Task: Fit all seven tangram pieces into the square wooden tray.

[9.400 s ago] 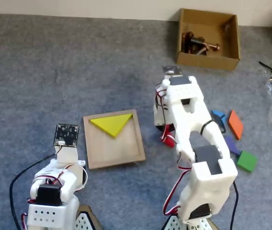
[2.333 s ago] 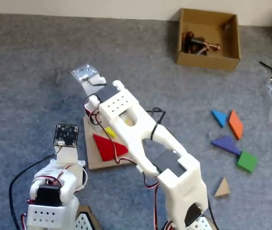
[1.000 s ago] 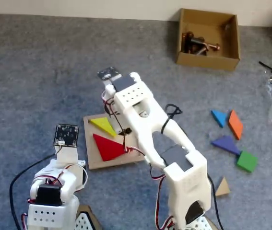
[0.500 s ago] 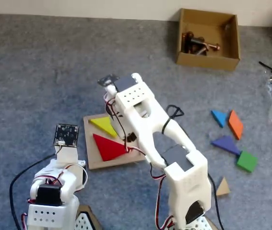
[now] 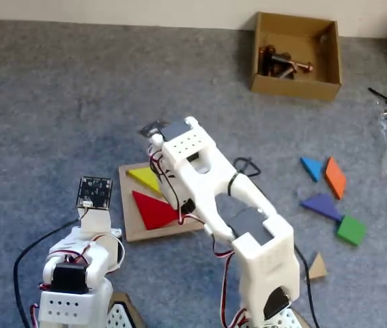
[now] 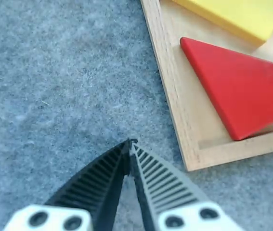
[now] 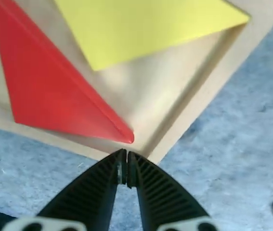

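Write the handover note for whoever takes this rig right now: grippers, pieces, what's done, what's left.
Left gripper: shut, empty, over the carpet beside a corner of the wooden tray.
Right gripper: shut, empty, above the tray's rim at a corner.
In the tray: yellow triangle and red triangle.
On the carpet off to the right arm's side: blue triangle, orange parallelogram, purple triangle, green square, tan triangle.
Done: two of seven pieces placed.
Left: pick and fit the five loose pieces.
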Robot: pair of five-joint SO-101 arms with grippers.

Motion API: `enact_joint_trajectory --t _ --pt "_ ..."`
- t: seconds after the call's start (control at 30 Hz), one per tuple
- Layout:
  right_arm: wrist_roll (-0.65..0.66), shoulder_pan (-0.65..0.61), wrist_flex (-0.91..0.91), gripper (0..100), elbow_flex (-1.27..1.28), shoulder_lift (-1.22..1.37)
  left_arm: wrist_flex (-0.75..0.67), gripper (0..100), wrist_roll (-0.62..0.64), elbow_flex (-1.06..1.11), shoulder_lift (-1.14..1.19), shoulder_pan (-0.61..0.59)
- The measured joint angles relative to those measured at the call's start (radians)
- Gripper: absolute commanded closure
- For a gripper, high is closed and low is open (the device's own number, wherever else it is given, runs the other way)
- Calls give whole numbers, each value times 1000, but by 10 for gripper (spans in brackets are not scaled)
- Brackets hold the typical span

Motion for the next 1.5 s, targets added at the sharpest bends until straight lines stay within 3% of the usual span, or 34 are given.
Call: enact_joint_trajectory --t 0.57,1.03,1.5 --pt "60 -2 -100 995 155 -3 0 995 0 0 0 0" --pt "60 -87 -206 995 157 -2 0 995 0 0 0 0" --pt "60 -75 -230 995 86 0 0 995 0 0 0 0"
